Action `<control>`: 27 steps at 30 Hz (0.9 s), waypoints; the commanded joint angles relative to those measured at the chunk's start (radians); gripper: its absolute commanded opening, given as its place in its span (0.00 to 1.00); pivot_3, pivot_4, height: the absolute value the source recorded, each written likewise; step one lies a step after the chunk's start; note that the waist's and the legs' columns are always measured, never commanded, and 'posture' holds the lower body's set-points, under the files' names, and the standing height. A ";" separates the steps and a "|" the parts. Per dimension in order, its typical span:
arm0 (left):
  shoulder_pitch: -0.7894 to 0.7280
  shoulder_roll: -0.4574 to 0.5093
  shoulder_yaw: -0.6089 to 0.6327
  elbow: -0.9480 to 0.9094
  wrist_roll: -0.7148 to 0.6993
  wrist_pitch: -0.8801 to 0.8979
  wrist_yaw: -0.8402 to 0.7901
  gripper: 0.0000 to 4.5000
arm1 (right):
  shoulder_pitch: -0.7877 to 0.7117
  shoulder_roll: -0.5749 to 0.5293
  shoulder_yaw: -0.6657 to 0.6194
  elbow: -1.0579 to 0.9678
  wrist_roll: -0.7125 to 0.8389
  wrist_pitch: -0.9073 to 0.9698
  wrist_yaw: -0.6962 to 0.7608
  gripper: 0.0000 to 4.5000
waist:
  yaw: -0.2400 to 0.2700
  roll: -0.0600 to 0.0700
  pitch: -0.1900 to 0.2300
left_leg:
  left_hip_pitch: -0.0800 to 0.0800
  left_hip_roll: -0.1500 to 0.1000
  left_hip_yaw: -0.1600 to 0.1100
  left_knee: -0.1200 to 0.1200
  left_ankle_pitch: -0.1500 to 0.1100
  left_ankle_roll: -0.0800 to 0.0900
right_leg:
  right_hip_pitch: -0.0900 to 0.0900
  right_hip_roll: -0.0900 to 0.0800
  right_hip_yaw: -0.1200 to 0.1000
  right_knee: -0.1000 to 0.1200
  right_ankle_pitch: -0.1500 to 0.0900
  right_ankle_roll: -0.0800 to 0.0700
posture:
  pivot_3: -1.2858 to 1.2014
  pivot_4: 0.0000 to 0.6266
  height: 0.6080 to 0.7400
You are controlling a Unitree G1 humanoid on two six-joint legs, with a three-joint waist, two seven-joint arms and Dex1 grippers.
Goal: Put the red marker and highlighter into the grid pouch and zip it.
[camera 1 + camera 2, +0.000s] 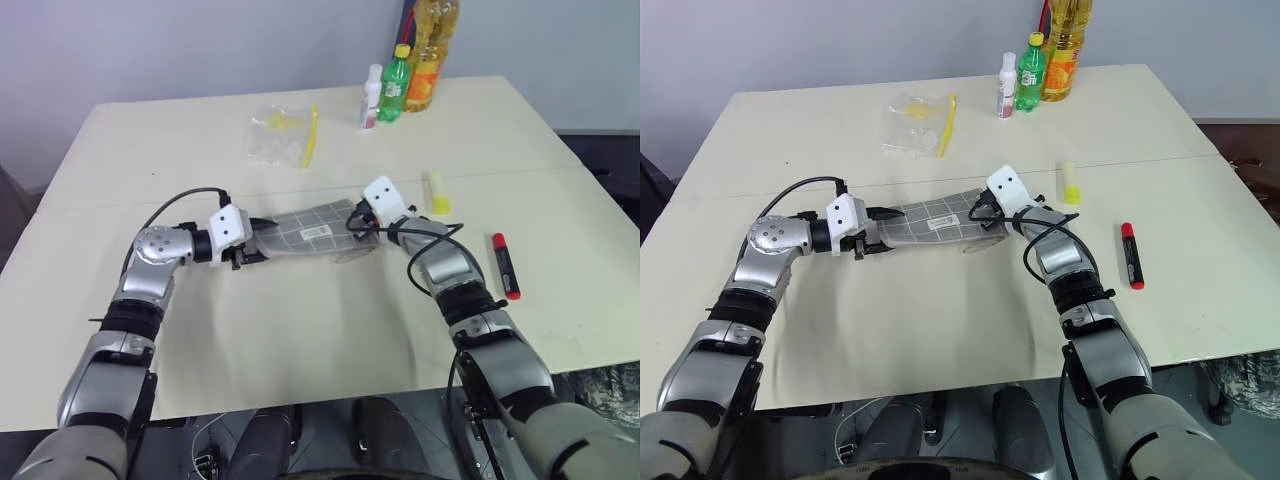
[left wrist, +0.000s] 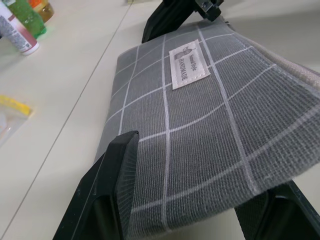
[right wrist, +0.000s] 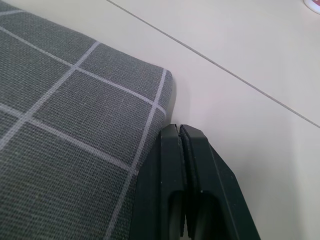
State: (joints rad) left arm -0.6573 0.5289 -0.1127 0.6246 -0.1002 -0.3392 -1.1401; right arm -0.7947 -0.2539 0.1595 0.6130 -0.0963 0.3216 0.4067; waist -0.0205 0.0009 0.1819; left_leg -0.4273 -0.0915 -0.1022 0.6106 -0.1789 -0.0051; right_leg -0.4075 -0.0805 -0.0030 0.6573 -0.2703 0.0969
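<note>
Grey grid pouch (image 1: 310,232) lies between parted left jaws, right jaws shut beside its corner.

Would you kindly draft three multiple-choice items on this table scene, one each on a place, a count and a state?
1. Where does the red marker lie?
A. in the grid pouch
B. on the table by the robot's right arm
C. in the clear bag

2. How many bottles stand at the table's far edge?
A. one
B. three
C. five

3. How is the right hand?
A. wide open
B. shut at the grid pouch's edge
C. holding the highlighter

Key: 1 B, it lies bare on the table; 2 B, white, green, orange; 3 B, its fingers meet there.
</note>
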 commanded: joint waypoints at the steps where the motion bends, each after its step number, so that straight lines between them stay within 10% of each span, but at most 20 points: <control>1: 0.006 -0.003 0.023 -0.049 -0.035 -0.001 -0.008 0.29 | 0.022 0.010 0.016 -0.013 -0.008 0.017 0.018 0.00 | 0.000 0.000 0.000 | 0.000 0.000 0.000 0.000 0.000 0.000 | 0.000 0.000 0.000 0.000 0.000 0.000 | 0.52 0.24 1.00; 4: 0.015 -0.007 0.026 -0.075 -0.051 0.029 -0.018 0.01 | 0.027 0.008 0.015 -0.017 -0.008 0.018 0.019 0.00 | 0.000 0.000 0.000 | 0.000 0.000 0.000 0.000 0.000 0.000 | 0.000 0.000 0.000 0.000 0.000 0.000 | 0.52 0.24 1.00; 14: 0.084 -0.034 0.083 -0.249 -0.138 0.248 0.080 0.01 | 0.081 -0.079 -0.170 -0.211 0.099 0.035 -0.012 0.00 | 0.008 0.000 0.000 | 0.000 0.000 0.000 0.001 0.000 0.000 | 0.000 -0.001 0.000 0.000 0.000 0.000 | 0.52 0.24 1.00; 17: 0.108 -0.062 0.106 -0.328 -0.177 0.343 0.142 0.00 | 0.142 -0.134 -0.236 -0.370 0.168 0.116 0.033 0.20 | 0.009 0.000 0.000 | -0.001 0.000 0.000 0.001 0.000 0.000 | 0.000 -0.001 0.000 0.000 0.000 0.000 | 0.52 0.24 1.00; 24: 0.141 -0.134 0.131 -0.459 -0.227 0.486 0.263 0.00 | 0.265 -0.187 -0.307 -0.657 0.305 0.305 0.099 0.99 | 0.002 0.000 0.000 | 0.000 0.001 0.000 0.000 0.000 0.000 | 0.000 -0.001 0.000 0.000 0.000 0.000 | 0.52 0.24 1.00; 27: 0.142 -0.154 0.125 -0.482 -0.229 0.509 0.284 0.00 | 0.296 -0.179 -0.306 -0.738 0.351 0.346 0.108 0.99 | 0.005 0.000 0.000 | 0.000 0.001 0.000 0.000 0.000 0.000 | 0.000 -0.001 0.000 0.000 0.000 0.000 | 0.52 0.24 1.00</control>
State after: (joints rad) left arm -0.5100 0.3799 -0.0119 0.1885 -0.3033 0.1664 -0.8704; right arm -0.4931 -0.4393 -0.1303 -0.0456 0.2157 0.6554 0.5079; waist -0.0158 0.0010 0.1820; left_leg -0.4276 -0.0905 -0.1025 0.6112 -0.1789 -0.0050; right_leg -0.4070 -0.0813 -0.0028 0.6571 -0.2706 0.0968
